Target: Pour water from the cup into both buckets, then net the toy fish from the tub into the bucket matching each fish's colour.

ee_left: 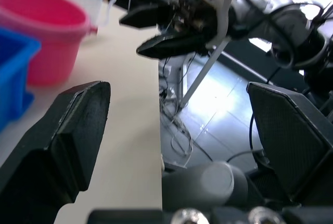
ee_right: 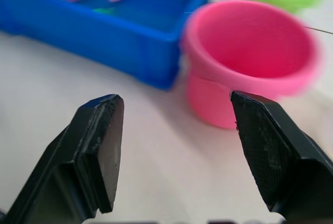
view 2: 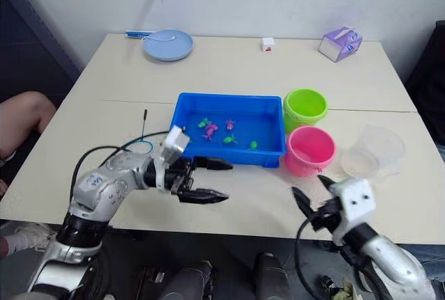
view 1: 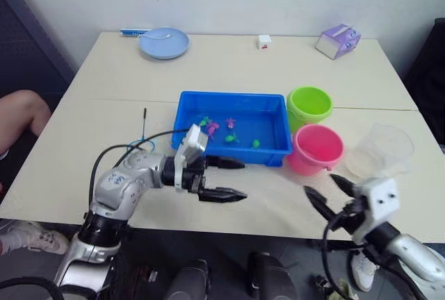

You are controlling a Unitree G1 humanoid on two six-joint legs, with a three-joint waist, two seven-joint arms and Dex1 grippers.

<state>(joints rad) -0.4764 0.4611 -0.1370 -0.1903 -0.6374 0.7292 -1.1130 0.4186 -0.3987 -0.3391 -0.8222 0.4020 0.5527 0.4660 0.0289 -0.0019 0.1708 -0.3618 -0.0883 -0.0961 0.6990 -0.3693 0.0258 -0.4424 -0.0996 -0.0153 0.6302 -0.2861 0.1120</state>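
The blue tub (view 1: pixel 233 96) stands mid-table with several small green and pink toy fish (view 1: pixel 212 127) inside. To its right are the lime green bucket (view 1: pixel 310 105) and, nearer me, the pink bucket (view 1: pixel 318 148). The clear cup (view 1: pixel 381 150) stands upright right of the pink bucket. The net (view 1: pixel 144 124) lies left of the tub, its light-blue hoop partly behind my left arm. My left gripper (view 1: pixel 240 179) hovers open and empty just in front of the tub. My right gripper (view 1: pixel 325 192) is open and empty at the table's front edge, near the pink bucket (ee_right: pixel 250 52).
At the back of the table are a pale-blue plate (view 1: pixel 163 42) with a spoon, a small white box (view 1: pixel 264 41) and a purple tissue box (view 1: pixel 338 40). A person's knee (view 1: pixel 21 115) shows at the left edge of the table.
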